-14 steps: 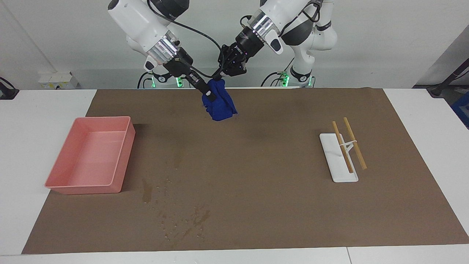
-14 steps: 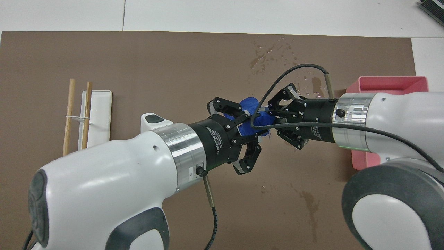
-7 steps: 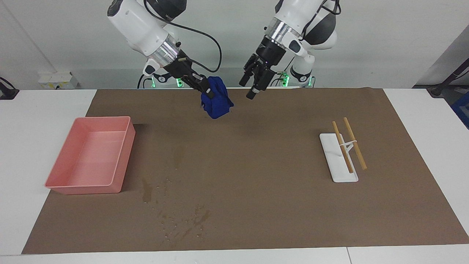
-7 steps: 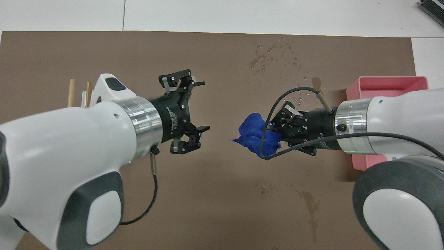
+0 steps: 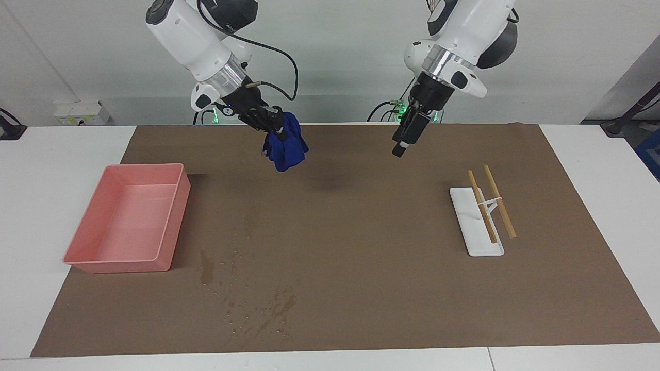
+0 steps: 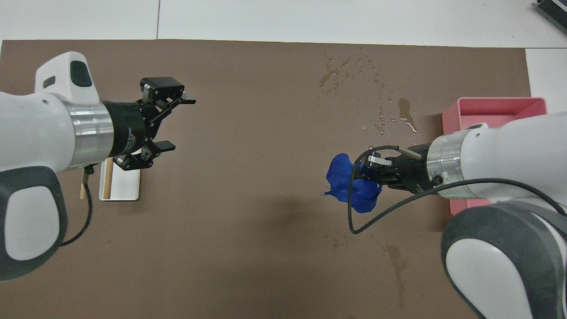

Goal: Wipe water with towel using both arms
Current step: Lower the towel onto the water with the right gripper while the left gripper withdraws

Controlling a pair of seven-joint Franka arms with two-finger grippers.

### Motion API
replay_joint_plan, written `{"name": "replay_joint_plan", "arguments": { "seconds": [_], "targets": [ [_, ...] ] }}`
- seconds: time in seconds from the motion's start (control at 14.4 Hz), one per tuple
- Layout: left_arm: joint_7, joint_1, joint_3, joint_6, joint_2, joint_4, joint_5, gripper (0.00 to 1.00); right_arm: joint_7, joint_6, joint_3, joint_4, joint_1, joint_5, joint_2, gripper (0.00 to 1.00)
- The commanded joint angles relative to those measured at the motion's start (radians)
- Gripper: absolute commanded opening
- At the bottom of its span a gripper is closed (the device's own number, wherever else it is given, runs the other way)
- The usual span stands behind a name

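Observation:
My right gripper point(image 5: 276, 130) is shut on the bunched royal-blue towel point(image 5: 284, 148) and holds it in the air over the brown mat, at the robots' end of it. It also shows in the overhead view point(image 6: 371, 170), with the towel point(image 6: 350, 184) hanging from it. My left gripper point(image 5: 398, 149) is open and empty, raised over the mat toward the left arm's end; the overhead view point(image 6: 176, 120) shows its fingers spread. Spilled water point(image 5: 258, 309) lies in drops and streaks on the mat, farther from the robots than the towel, and also shows from overhead point(image 6: 354, 79).
A pink tray point(image 5: 175, 216) sits at the right arm's end of the mat, beside the spill, and shows in the overhead view point(image 6: 500, 104). A white holder with two wooden sticks point(image 5: 479, 221) lies at the left arm's end. A thin wet streak point(image 6: 396, 261) marks the mat near the robots.
My left gripper has drawn away from the towel toward the left arm's end, open and empty. My right gripper has kept the towel and shifted a little toward the right arm's end.

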Motion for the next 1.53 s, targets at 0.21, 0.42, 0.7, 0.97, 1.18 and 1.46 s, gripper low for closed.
{"name": "replay_joint_plan", "arguments": {
  "seconds": [0.21, 0.42, 0.7, 0.97, 1.18, 1.46],
  "targets": [
    [0.674, 0.050, 0.057, -0.295, -0.014, 0.084, 0.278, 1.00, -0.267, 0.133, 0.008, -0.084, -0.019, -0.157, 0.142, 0.00],
    [0.919, 0.056, 0.107, -0.458, 0.011, 0.170, 0.341, 1.00, -0.291, 0.270, 0.009, -0.113, -0.019, -0.159, 0.242, 0.00],
    [1.006, 0.029, 0.139, -0.517, 0.070, 0.250, 0.420, 1.00, -0.392, 0.371, 0.009, -0.188, -0.049, -0.159, 0.270, 0.00],
    [1.075, -0.193, 0.380, -0.528, 0.081, 0.265, 0.397, 1.00, -0.437, 0.449, 0.006, -0.188, -0.056, -0.160, 0.321, 0.00],
    [1.077, -0.148, 0.340, -0.515, 0.055, 0.210, 0.395, 1.00, -0.438, 0.468, 0.006, -0.180, -0.065, -0.262, 0.330, 0.00],
    [1.075, -0.159, 0.340, -0.567, 0.057, 0.221, 0.395, 1.00, -0.460, 0.499, 0.006, -0.174, -0.080, -0.330, 0.339, 0.00]
  ]
}}
